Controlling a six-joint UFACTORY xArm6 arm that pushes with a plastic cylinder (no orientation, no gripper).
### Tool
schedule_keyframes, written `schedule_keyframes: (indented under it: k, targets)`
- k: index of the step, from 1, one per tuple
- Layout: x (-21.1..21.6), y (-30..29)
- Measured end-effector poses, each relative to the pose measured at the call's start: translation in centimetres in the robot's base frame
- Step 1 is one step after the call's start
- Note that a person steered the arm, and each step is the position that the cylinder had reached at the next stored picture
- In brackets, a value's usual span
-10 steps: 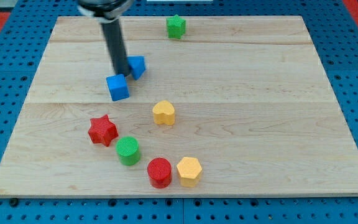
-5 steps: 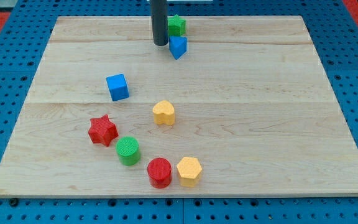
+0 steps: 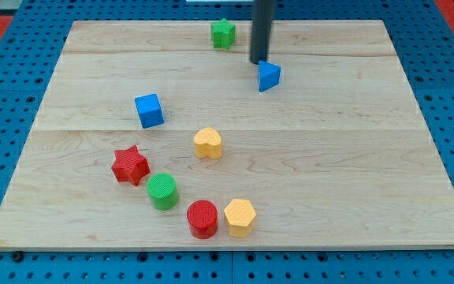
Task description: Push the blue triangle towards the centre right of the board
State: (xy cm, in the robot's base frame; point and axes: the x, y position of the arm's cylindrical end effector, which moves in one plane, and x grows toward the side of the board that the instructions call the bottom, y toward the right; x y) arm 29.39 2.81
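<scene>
One upright rod | my tip [image 3: 259, 62] touching blue triangle [image 3: 269, 76]

- A small blue triangle [image 3: 269, 76] block lies flat on the wooden board, in the upper half, slightly right of the middle.
- One corner points towards the view's bottom left.
- It sits apart from other blocks.

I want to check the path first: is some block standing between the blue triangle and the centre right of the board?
No visible block does. The blue triangle has bare board toward the view's right; my tip sits at its upper-left edge.
</scene>
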Motion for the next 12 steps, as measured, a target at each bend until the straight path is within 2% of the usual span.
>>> schedule_keyframes:
  k: [1,2,3,4,5,6,7,9,11,12]
  targets:
    - [2.2,3.0]
    - [3.9,11.4]
    - [6.1,13.6]
    - [0.0,13.2]
    - [-0.8,9.7]
    - [1.7,6.8]
    - [5.4,6.6]
    - [7.7,0.8]
    - [8.7,8.1]
    - [10.9,4.1]
